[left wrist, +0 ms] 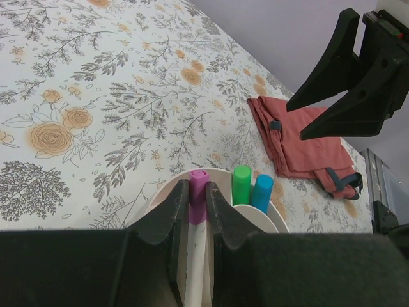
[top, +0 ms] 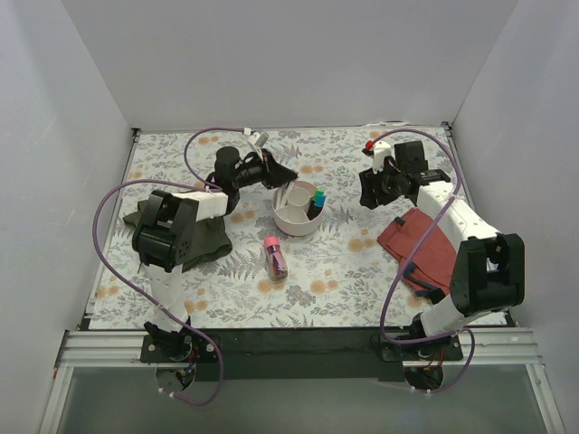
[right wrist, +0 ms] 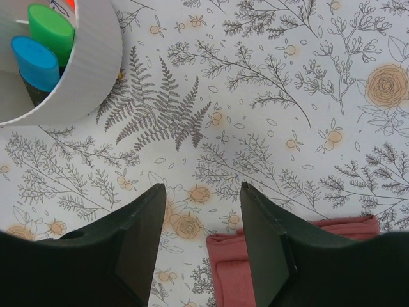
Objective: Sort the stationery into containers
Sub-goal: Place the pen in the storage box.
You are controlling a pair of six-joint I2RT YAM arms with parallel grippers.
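My left gripper (left wrist: 197, 199) is shut on a thin white pen with a purple-pink cap (left wrist: 199, 188) and holds it over the far rim of the off-white divided bowl (left wrist: 165, 188). In the top view the left gripper (top: 288, 177) hangs at the bowl's (top: 296, 224) upper left. A green-ended highlighter (left wrist: 241, 185) and a blue-ended one (left wrist: 261, 193) stand in the bowl; they show in the right wrist view too, green (right wrist: 51, 29) and blue (right wrist: 35, 62). A stubby pink tube (top: 274, 257) lies on the table in front of the bowl. My right gripper (right wrist: 203, 192) is open and empty above the table, right of the bowl (right wrist: 89, 70).
A red cloth pouch (top: 422, 242) lies right of the bowl, its corner under my right gripper (right wrist: 281, 262). A dark olive cloth (top: 208, 242) lies under the left arm. The floral table cover ends at white walls behind and at both sides.
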